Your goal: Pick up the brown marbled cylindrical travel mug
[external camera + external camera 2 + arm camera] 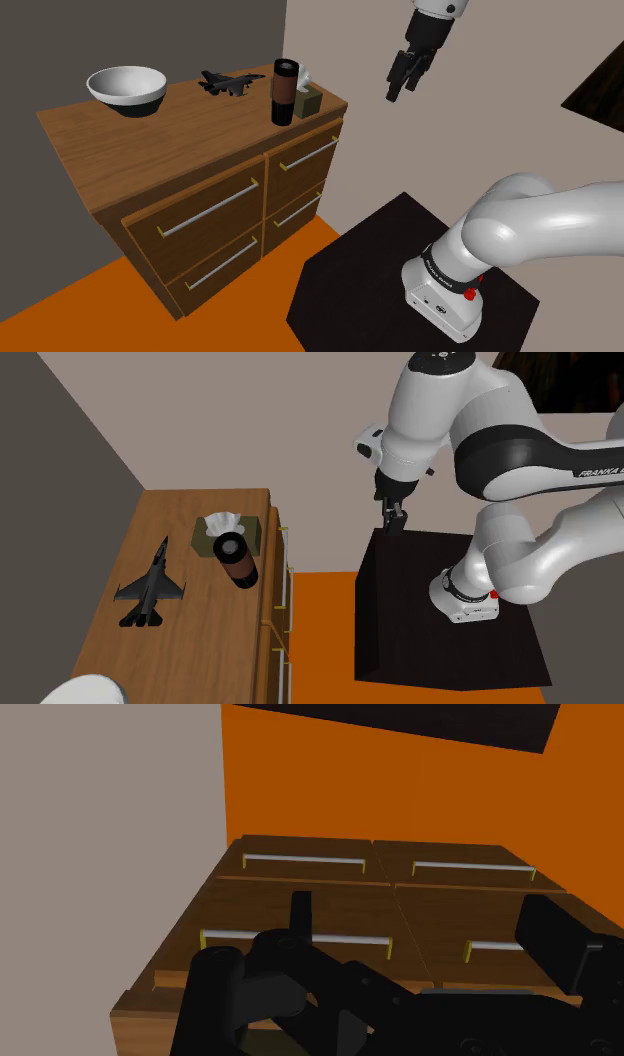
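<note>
The travel mug [284, 92] is a dark brown cylinder with a black lid and base. It stands upright near the corner of the wooden dresser top [160, 140], close beside a tissue box [310, 99]. In the second exterior view the mug [236, 559] sits just in front of the tissue box [228, 532]. My gripper [400, 88] hangs in the air past the dresser's end, above mug height and well apart from it. It is open with nothing between its fingers. From the wrist the gripper [425, 916] faces the dresser's drawer fronts [300, 894].
A white and black bowl [127, 90] and a dark toy jet [225, 84] also sit on the dresser. In the second exterior view the jet [150, 587] lies to the left of the mug. My black stand [380, 260] rests on an orange floor [90, 300]. Grey walls rise behind.
</note>
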